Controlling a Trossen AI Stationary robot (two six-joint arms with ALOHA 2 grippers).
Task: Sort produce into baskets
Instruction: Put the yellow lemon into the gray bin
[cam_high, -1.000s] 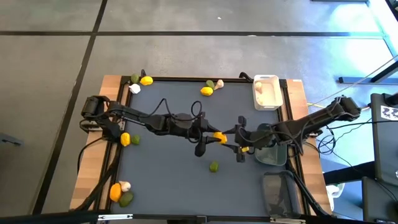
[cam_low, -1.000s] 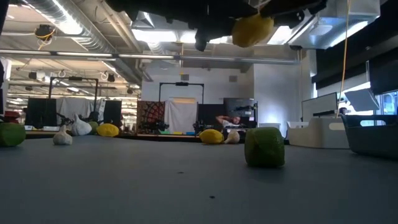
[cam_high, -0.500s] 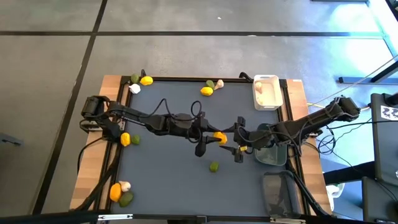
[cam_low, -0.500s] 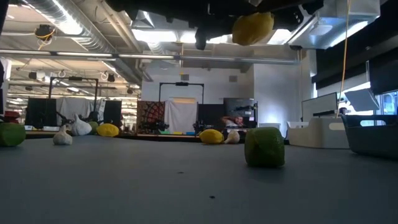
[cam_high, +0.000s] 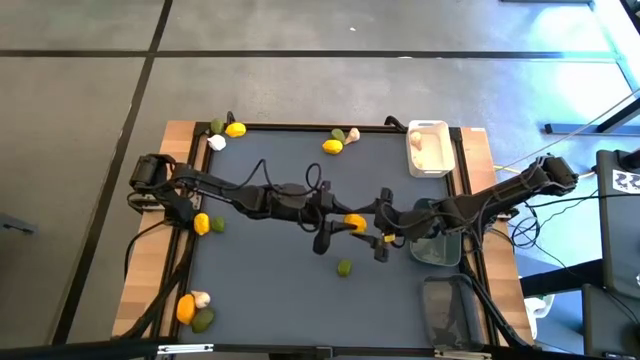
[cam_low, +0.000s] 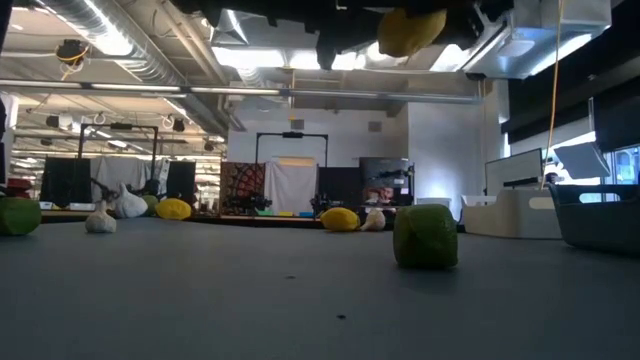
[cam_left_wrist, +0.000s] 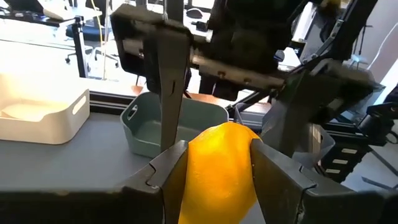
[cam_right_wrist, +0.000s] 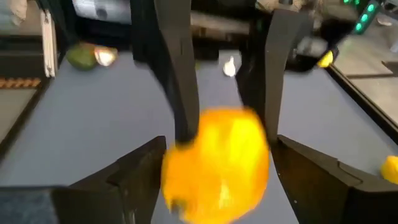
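Near the middle of the frame in the overhead view, the left gripper (cam_high: 338, 222) is clenched on a yellow lemon (cam_high: 353, 221), holding it up above the grey bench (cam_high: 280, 280). The right gripper (cam_high: 381, 236) faces it from the right, jaws spread wide either side of the fruit (not gripping it). A green lime (cam_high: 344, 267) lies just below them. The dark basket (cam_high: 437, 245) sits at right, the white basket (cam_high: 429, 148) upper right.

Dark table (cam_high: 270, 270) with wooden edges (cam_high: 140, 290).
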